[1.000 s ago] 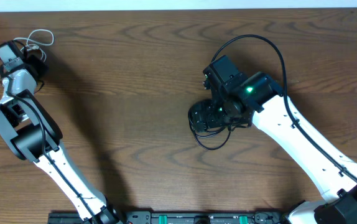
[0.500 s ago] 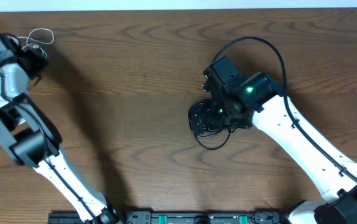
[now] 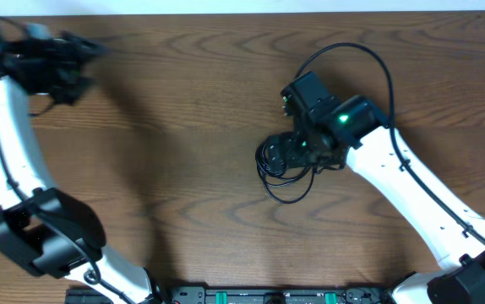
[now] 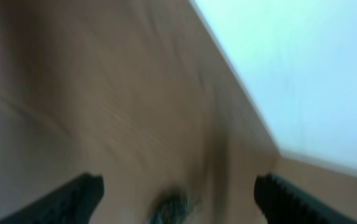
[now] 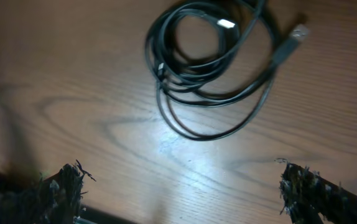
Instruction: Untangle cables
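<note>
Wooden table carries everything; the left gripper, blurred near its far left corner, stands wide, holding nothing; the right gripper gapes wide over mid-table; beneath it lie the black cables, coiled together, untouched.

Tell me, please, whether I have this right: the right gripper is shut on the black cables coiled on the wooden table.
Not quite: the right gripper is open, its jaws wide apart and clear of the black cables, which do lie coiled on the wooden table. The right wrist view shows it.
</note>
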